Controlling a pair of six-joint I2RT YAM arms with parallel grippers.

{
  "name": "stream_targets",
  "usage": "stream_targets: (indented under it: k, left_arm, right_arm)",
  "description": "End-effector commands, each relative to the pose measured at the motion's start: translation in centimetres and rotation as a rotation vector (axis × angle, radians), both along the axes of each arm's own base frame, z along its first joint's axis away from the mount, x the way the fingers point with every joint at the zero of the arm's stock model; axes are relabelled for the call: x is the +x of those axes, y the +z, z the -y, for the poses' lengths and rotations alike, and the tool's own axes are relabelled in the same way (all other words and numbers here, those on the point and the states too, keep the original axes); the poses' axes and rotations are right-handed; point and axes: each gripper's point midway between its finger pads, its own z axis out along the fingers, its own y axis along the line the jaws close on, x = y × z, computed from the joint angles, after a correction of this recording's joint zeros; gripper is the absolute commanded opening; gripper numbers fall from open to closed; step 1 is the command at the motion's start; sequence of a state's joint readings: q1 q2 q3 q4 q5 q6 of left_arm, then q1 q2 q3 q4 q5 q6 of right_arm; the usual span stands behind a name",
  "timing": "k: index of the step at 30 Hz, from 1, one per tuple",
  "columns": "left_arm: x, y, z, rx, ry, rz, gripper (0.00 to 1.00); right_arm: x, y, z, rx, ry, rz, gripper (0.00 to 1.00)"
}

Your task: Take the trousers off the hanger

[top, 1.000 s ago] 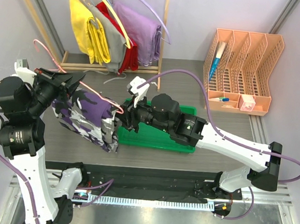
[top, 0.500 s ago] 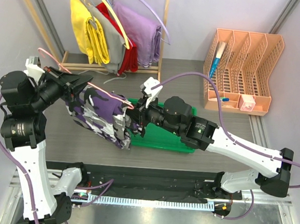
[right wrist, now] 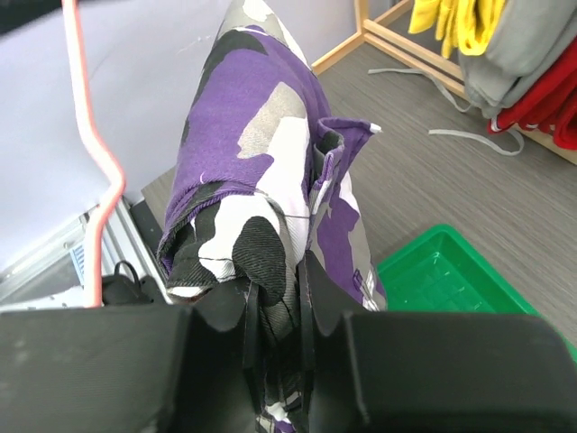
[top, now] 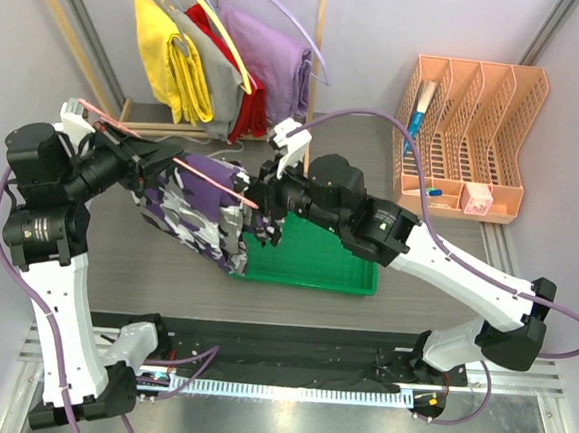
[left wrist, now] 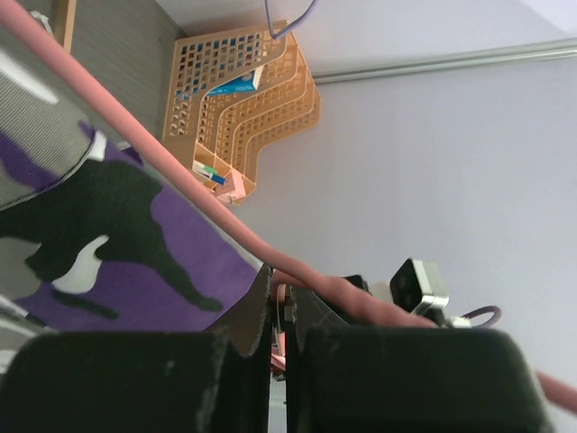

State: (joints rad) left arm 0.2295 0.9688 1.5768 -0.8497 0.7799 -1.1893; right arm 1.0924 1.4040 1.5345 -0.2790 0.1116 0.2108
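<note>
The camouflage trousers (top: 195,209) in purple, white, grey and black hang over the arm of the thin pink hanger (top: 207,175), held in the air above the table. My left gripper (top: 138,160) is shut on the hanger near its hook end; the pink wire (left wrist: 180,176) runs across the left wrist view with the trousers (left wrist: 99,234) below it. My right gripper (top: 262,206) is shut on the right end of the trousers (right wrist: 261,207), cloth pinched between its fingers. The hanger (right wrist: 90,153) also shows at the left of the right wrist view.
A green tray (top: 311,263) lies on the table under the right gripper. A wooden rack (top: 217,121) at the back holds yellow, grey, red and lavender garments on hangers. An orange file organiser (top: 467,130) stands at the back right.
Both arms have moved the hanger and trousers a little to the right, the right gripper also going up and towards the back. The right gripper has closed on the trousers' end, now over the tray's left edge.
</note>
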Motion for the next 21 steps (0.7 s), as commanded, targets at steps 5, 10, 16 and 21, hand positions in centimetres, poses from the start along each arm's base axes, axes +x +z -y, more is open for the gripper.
stream_targets:
  k: [5, 10, 16, 21]
  left_arm:
    - [-2.4, -0.4, 1.1, 0.096, -0.101, 0.08, 0.0]
    - [-2.3, -1.3, 1.0, 0.1, -0.096, 0.067, 0.0]
    - [-2.5, -1.4, 1.1, 0.1, -0.108, 0.074, 0.0]
    - [-2.9, -2.0, 1.4, 0.087, -0.11, 0.078, 0.0]
  right_arm:
    - [2.1, 15.4, 2.9, 0.413, -0.051, 0.109, 0.01]
    - [1.7, 19.5, 2.9, 0.512, -0.025, 0.117, 0.01]
    - [1.1, 23.2, 3.6, 0.628, -0.016, 0.101, 0.01]
    - [0.8, 26.5, 4.9, 0.717, -0.03, 0.116, 0.01]
